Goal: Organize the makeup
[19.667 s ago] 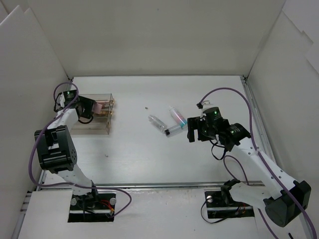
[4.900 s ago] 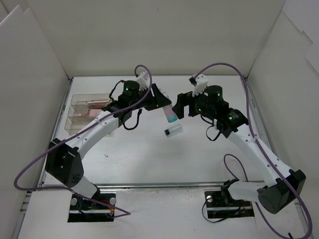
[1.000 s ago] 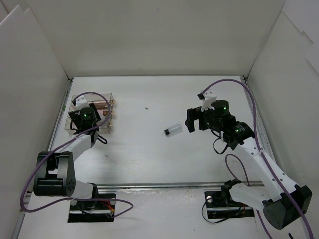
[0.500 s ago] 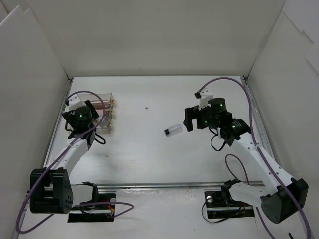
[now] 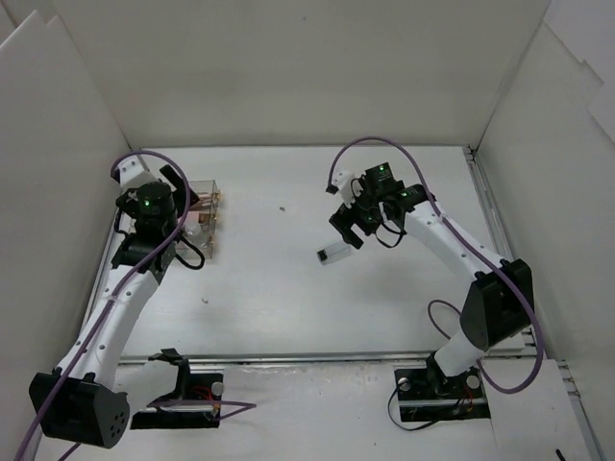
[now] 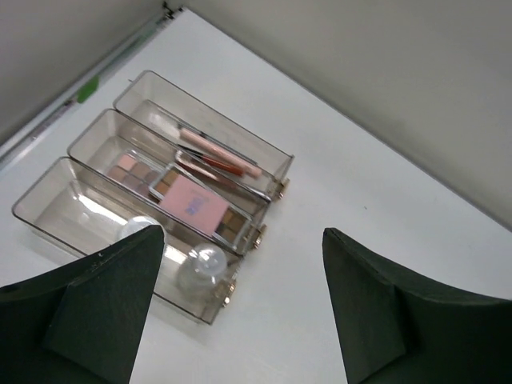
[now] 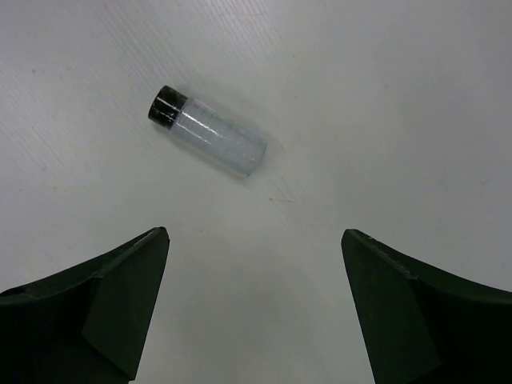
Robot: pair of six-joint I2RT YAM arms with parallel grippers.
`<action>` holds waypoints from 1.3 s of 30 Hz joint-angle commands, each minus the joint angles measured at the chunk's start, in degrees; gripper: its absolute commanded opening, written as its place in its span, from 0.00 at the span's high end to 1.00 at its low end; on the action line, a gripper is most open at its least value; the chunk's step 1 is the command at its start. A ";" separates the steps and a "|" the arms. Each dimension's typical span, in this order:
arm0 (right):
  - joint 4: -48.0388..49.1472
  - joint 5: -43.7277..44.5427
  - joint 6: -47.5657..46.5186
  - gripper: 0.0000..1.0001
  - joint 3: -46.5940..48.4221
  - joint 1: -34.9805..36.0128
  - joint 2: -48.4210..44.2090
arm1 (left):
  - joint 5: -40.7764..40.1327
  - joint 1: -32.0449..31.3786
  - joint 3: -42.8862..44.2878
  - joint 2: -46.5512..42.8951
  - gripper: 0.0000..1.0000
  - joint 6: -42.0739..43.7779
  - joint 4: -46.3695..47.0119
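Pink compact (image 6: pixel 194 204) shows clearly only from the left wrist; both jaws gape empty.

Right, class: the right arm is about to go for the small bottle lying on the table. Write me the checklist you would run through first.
1. Right gripper open and empty: ok.
2. Clear bottle lying flat with its black cap on: ok.
3. Bottle centred under the gap: not ok; in the right wrist view it sits off to one side.
4. Nothing else lying beside the bottle in that view: ok.
5. Left gripper out of the way, over the clear box: ok.
6. Room in the box for the bottle: cannot tell; the left gripper hides part of the near compartment.
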 commanded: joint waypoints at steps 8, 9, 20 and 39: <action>-6.57 -0.70 -22.76 0.17 7.22 -1.00 11.88 | 11.87 -7.77 8.61 -0.81 0.24 -2.67 -13.67; -6.66 -0.87 -22.94 0.17 7.48 -0.83 13.89 | 13.19 -7.77 8.70 -0.81 0.24 -2.59 -13.85; -6.67 1.93 -26.37 0.23 9.15 3.92 23.13 | 19.79 -8.30 7.21 -2.83 0.24 -2.15 -17.98; -5.44 0.54 -20.84 1.00 7.04 6.21 20.16 | 30.85 -8.30 5.01 -4.33 0.24 -1.09 -15.35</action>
